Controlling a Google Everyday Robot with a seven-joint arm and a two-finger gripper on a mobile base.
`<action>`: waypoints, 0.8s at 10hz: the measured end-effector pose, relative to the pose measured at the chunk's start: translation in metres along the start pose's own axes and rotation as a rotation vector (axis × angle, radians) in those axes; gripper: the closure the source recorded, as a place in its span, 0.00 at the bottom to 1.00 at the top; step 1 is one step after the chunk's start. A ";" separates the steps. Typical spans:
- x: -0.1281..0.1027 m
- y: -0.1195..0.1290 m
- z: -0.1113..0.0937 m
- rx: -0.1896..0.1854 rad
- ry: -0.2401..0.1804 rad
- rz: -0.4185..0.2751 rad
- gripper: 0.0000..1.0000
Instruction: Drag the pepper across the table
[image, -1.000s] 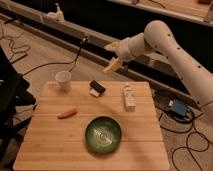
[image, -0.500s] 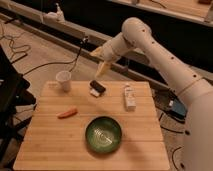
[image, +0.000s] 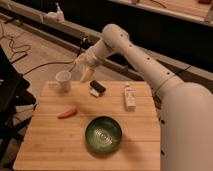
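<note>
1. Change of position. Over the last second my gripper (image: 83, 73) has travelled left and slightly down along the rear edge of the table (image: 50, 145). It started behind the right half of the tabletop. It now hangs above the rear-left part. Nothing on the table has shifted in that time.

2. Layout, left to right.
- White cup (image: 63, 80): upright near the rear-left corner.
- The pepper (image: 67, 113): flat on the left half of the table, in front of the cup and well apart from the green bowl, untouched.
- My gripper: above the surface, between the cup and the black-and-white block (image: 97, 88). It is behind the pepper and apart from it.
- My fingers (image: 87, 75): spread wide and released, grasping nothing.
- Green bowl (image: 103, 134): near the front centre.
- White bottle (image: 129, 96): lying toward the rear right.
- My arm (image: 145, 60): reaching in from the right, over the rear edge.

3. Meaning for the task. I judge this to be the approach stage. The leftward sweep brings me nearer the pepper, but no contact exists and the drag has not begun. The next move calls for coming forward and descending onto the pepper. The cup stands just beside my path and could be knocked.

4. Markings. The white bottle carries a darker patch that may be a label, but no text on it can be read. No brand or writing is legible anywhere else.
</note>
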 end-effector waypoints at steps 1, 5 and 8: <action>-0.003 0.006 0.016 -0.030 -0.016 0.006 0.23; -0.018 0.028 0.061 -0.123 -0.088 0.027 0.23; -0.019 0.028 0.061 -0.122 -0.095 0.029 0.23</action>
